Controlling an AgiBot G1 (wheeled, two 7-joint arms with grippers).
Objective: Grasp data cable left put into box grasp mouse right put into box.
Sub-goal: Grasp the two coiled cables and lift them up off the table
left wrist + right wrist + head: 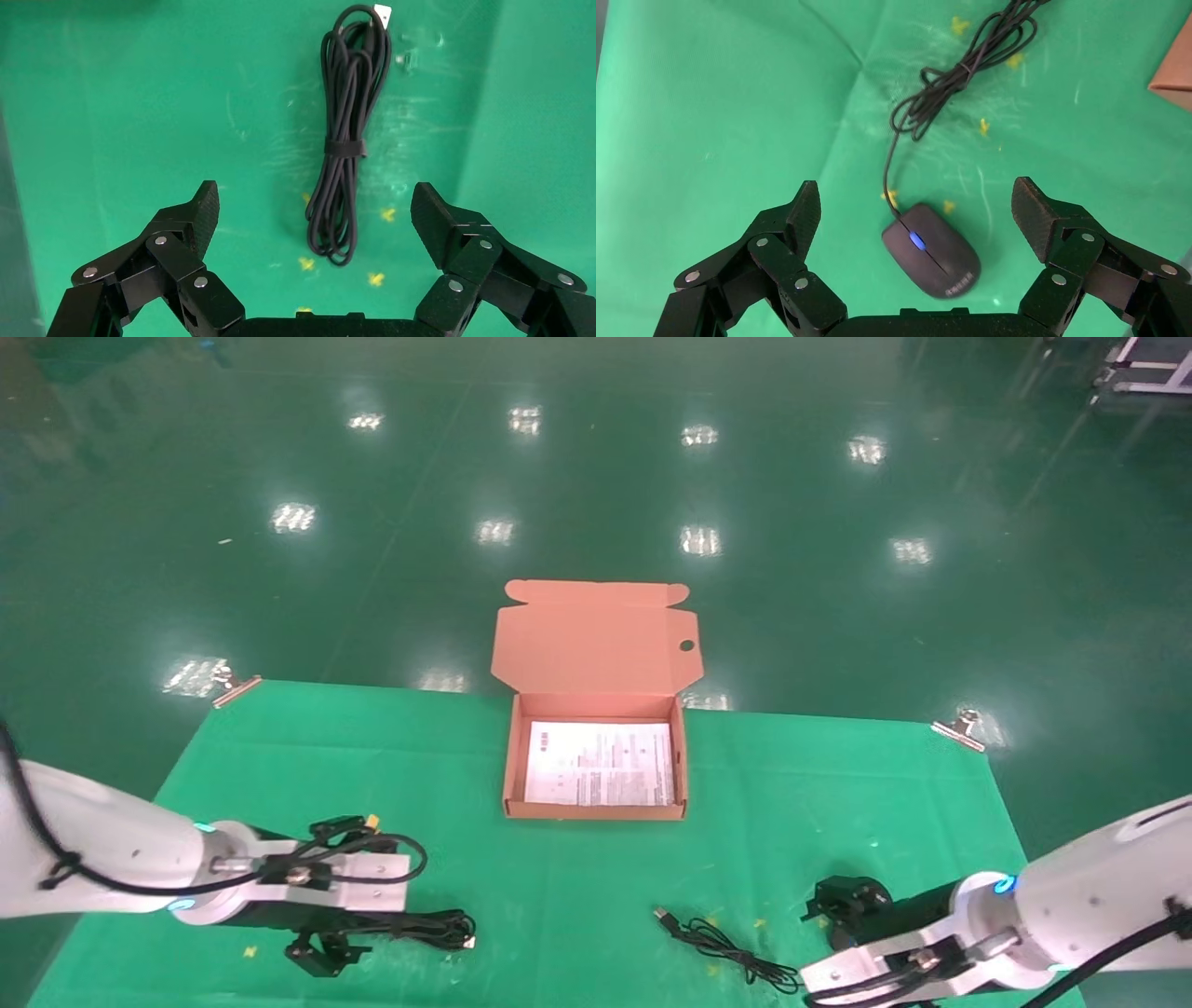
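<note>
Currently pre-grasp on both sides, nothing in the box (596,811) yet besides the leaflet (601,763).

Left: left gripper (315,223) poised over the data cable (344,137), fingers (202,210) spread wide, empty. Needs a straight drop and pinch across the bundle near its strap.

Centre: box open, lid back, at the worktop's (279,747) far edge; clear run in from either side.

Right: right gripper (916,217) wide, straddling the mouse (932,251) without touching. Loose cord (961,67) trails boxward, likely to drag.
</note>
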